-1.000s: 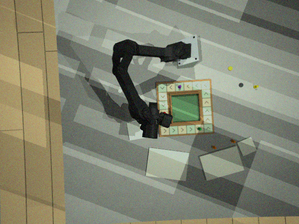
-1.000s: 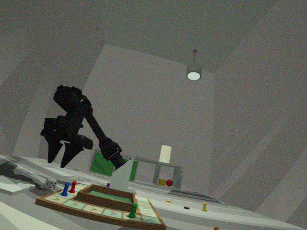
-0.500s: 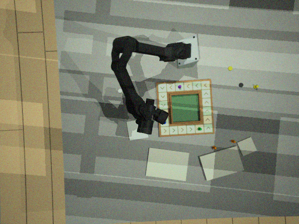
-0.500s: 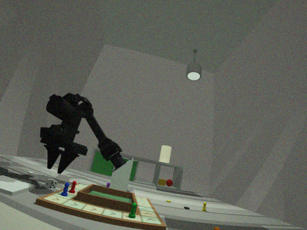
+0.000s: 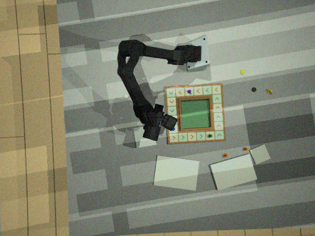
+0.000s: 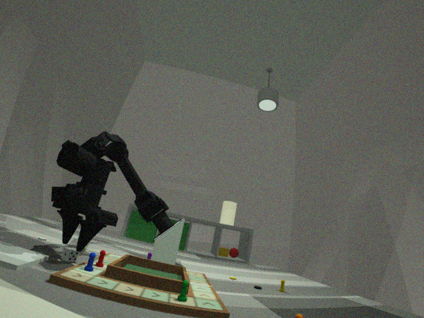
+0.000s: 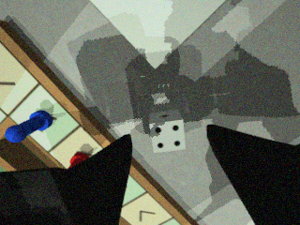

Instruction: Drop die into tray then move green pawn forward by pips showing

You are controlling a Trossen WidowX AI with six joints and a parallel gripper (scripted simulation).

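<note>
The white die (image 6: pixel 69 255) (image 7: pixel 169 136) lies on the table just outside the board's left side; the face seen in the wrist view shows four pips. My gripper (image 6: pixel 71 246) (image 7: pixel 168 135) is open and empty, fingertips a little above the die and on either side of it in the wrist view. In the top view the arm hides the die and fingers. The green pawn (image 5: pixel 210 135) (image 6: pixel 183 291) stands on the bottom row, one square left of the bottom-right corner. The tray (image 5: pixel 194 98) (image 6: pixel 144 279), floored in green, is empty in the board's middle.
On the board (image 5: pixel 196 142) stand a blue pawn (image 5: pixel 173 129) (image 6: pixel 89 262) (image 7: pixel 29 127) and red pawn (image 6: pixel 100 259) (image 7: pixel 80 159), close to the gripper, and a purple pawn (image 5: pixel 189 91) at the top. Pale panels (image 5: pixel 176 173) (image 5: pixel 234 172) and orange pawns (image 5: pixel 225 155) (image 5: pixel 245 148) lie beyond its bottom side.
</note>
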